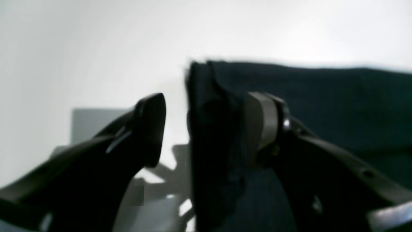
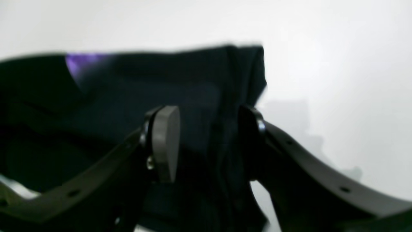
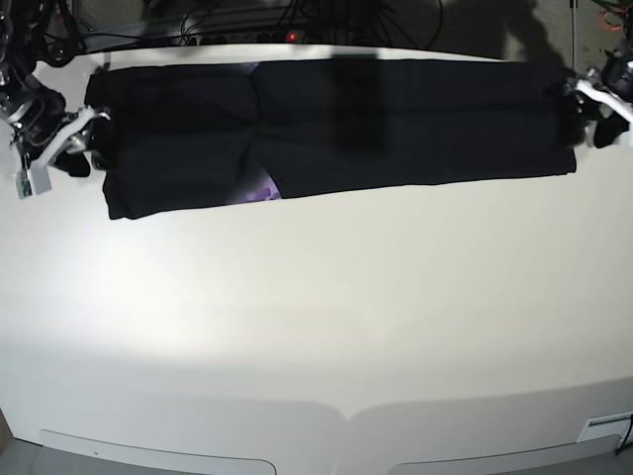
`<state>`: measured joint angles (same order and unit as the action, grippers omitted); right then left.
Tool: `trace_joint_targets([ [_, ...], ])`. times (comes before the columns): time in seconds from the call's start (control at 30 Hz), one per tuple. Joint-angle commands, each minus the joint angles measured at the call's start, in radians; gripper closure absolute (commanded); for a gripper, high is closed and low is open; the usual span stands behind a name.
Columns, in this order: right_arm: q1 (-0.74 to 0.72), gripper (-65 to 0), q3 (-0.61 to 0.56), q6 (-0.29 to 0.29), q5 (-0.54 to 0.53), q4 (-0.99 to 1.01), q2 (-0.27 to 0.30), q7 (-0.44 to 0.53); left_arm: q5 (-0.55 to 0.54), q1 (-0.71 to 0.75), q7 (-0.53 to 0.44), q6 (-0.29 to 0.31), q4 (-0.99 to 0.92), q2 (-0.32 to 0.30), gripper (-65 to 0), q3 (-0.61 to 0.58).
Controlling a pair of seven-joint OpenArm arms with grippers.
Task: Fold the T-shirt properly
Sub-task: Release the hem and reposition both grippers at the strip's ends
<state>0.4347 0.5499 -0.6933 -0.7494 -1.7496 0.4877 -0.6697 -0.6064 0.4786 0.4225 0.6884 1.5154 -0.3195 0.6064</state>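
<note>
No legible text, labels, brands, numbers or signs in any view.

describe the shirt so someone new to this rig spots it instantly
On the white table, look along the far edge: the T-shirt is the long black band of cloth stretched between the left tool and right tool. A purple sliver peeking from its fold marks it.

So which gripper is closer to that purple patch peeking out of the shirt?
Right gripper, at the T-shirt end nearer the purple patch. Left gripper is at the far end.
</note>
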Motion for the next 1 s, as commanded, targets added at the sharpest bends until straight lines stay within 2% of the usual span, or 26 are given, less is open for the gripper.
trace_joint_targets([
  [0.0, -0.014, -30.0, 0.011, -0.005, -0.031, -0.018, 0.019, 0.019, -0.029, 0.0, 0.016, 0.008, 0.017, -0.016, -37.1, 0.01],
  [0.1, -0.056, -30.0, 0.011, -0.005, -0.07, -0.018, 0.019, -0.013, -0.063, 0.001, 0.122, 0.01, 0.014, -0.016, -37.1, 0.002],
  [0.17, -0.083, -30.0, 0.011, -0.005, -0.097, -0.018, 0.019, -0.033, -0.095, 0.0, 0.154, 0.01, 0.014, -0.016, -37.1, 0.0],
  [0.4, -0.154, -30.0, 0.011, -0.005, -0.1, -0.018, 0.019, -0.117, -0.166, 0.0, 0.163, 0.01, -0.01, -0.016, -37.1, 0.0],
  [0.57, -0.169, -30.0, 0.011, -0.005, -0.1, -0.018, 0.019, -0.116, -0.256, 0.001, 0.248, 0.01, -0.043, -0.016, -37.1, 0.0],
  [0.8, -0.169, -30.0, 0.011, -0.005, -0.1, -0.018, 0.019, -0.109, -0.297, -0.002, 0.232, 0.01, -0.043, -0.019, -37.1, 0.001],
  [0.97, -0.172, -30.0, 0.011, -0.005, -0.1, -0.018, 0.019, -0.104, -0.294, 0.001, 0.246, 0.01, -0.043, -0.05, -36.9, 0.001],
])
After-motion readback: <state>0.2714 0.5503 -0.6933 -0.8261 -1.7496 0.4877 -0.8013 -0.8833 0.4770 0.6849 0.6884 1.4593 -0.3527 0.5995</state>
